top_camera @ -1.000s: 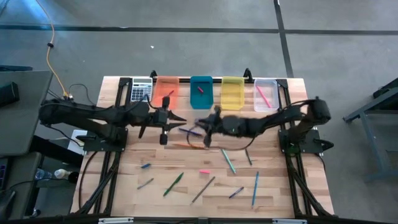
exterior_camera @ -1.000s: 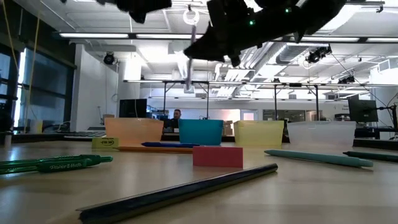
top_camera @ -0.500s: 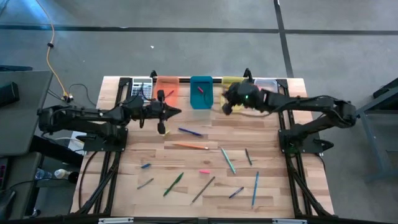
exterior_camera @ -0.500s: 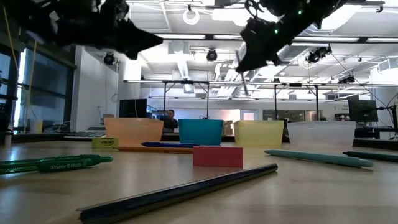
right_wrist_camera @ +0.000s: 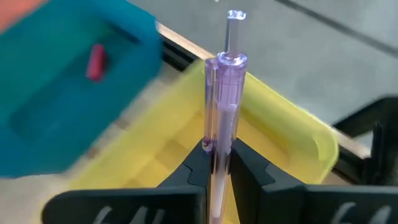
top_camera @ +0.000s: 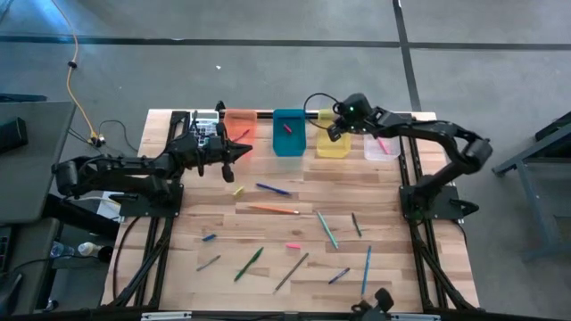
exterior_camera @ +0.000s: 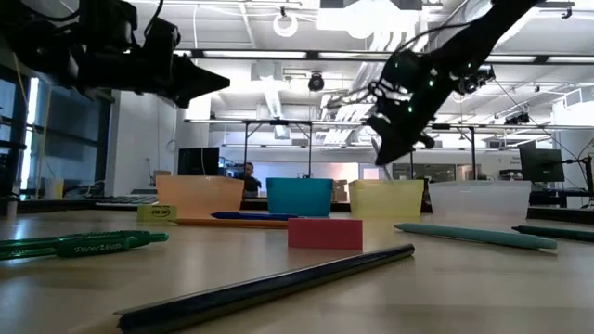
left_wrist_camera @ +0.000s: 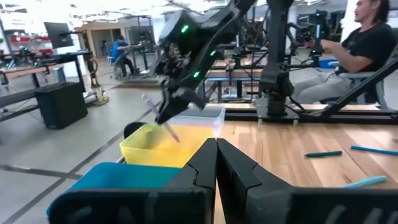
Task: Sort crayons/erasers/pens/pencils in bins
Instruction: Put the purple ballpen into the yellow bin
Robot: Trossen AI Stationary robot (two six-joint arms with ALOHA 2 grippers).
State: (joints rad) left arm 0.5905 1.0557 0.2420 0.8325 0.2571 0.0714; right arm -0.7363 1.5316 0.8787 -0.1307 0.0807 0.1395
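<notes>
The right end effector point(right_wrist_camera: 217, 149) has swung from over the middle of the bench point(top_camera: 393, 267) to the far edge and now hangs above the yellow bin point(top_camera: 334, 147), pinching a translucent purple pen point(right_wrist_camera: 222, 93) upright; I'd say the drop is all that is left for this piece. The left end effector point(top_camera: 241, 149) has drawn back toward the orange bin point(top_camera: 238, 125) near the far left corner, fingers pressed together on nothing, and the yellow-green eraser point(top_camera: 236, 190) lies on the bench just in front of it, so that one looks unsorted yet. There are 4 bins along the far edge: orange, teal point(top_camera: 288, 138), yellow and clear point(top_camera: 382, 147). The orange, teal and clear ones each show 1 reddish or pink piece inside. Loose on the bench I count 12 pieces: 2 erasers, the other pink point(top_camera: 293, 245), 7 long sticks, among them an orange pencil point(top_camera: 272, 209), and 3 short stubs, perhaps crayons.
</notes>
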